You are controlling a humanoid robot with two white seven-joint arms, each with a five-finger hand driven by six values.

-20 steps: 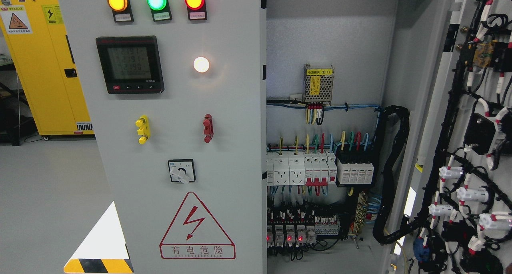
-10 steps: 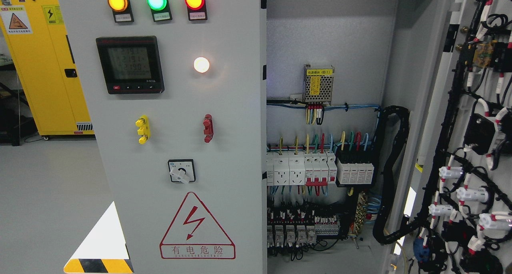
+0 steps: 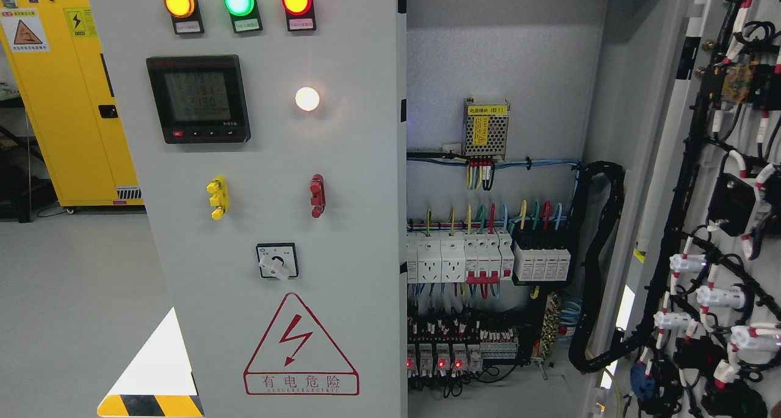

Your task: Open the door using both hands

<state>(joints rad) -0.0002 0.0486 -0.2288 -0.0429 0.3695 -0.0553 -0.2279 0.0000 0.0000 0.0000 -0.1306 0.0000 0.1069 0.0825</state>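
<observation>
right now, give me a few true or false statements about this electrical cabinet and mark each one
1. The grey right-hand cabinet door is swung open, its wired inner face showing. True.
2. The grey left-hand cabinet door with the digital meter is also swung open. False: it is shut, front face showing.
3. The round green indicator lamp sits between an orange lamp and a red one. True.
4. A robot hand is grasping the right door's edge. False: no hand is in view.
5. The red electric-shock warning triangle sits above the meter. False: it is low on the door, below the rotary switch.
</observation>
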